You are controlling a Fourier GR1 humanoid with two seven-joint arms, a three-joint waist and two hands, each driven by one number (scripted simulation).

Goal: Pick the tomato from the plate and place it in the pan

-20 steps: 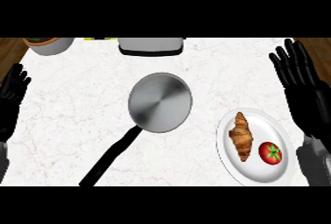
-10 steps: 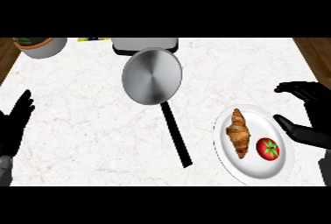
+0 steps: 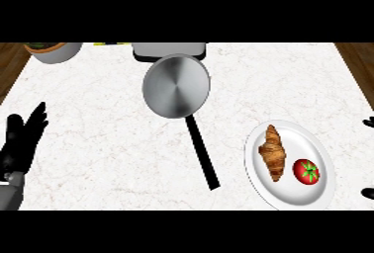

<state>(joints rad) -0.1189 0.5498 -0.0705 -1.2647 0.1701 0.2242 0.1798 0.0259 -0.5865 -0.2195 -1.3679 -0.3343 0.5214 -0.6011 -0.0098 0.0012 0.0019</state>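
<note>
A red tomato (image 3: 306, 171) with a green stalk lies on the white plate (image 3: 291, 196) at the right, beside a croissant (image 3: 272, 153). The steel pan (image 3: 176, 86) sits near the counter's far middle, its black handle (image 3: 202, 155) pointing toward me and slightly right. My left hand (image 3: 21, 143) rests open at the left edge, fingers up, far from both. My right hand (image 3: 369, 192) shows only as small black bits at the right edge, just right of the plate and apart from the tomato.
A grey plant pot stands at the far left corner and a grey appliance (image 3: 168, 50) just behind the pan. Wooden floor shows past the counter's left and right edges.
My right hand has drawn back to the right and almost left the view. The pan and plate sit at about the same place in the view as just before. The tomato stays on the plate.
</note>
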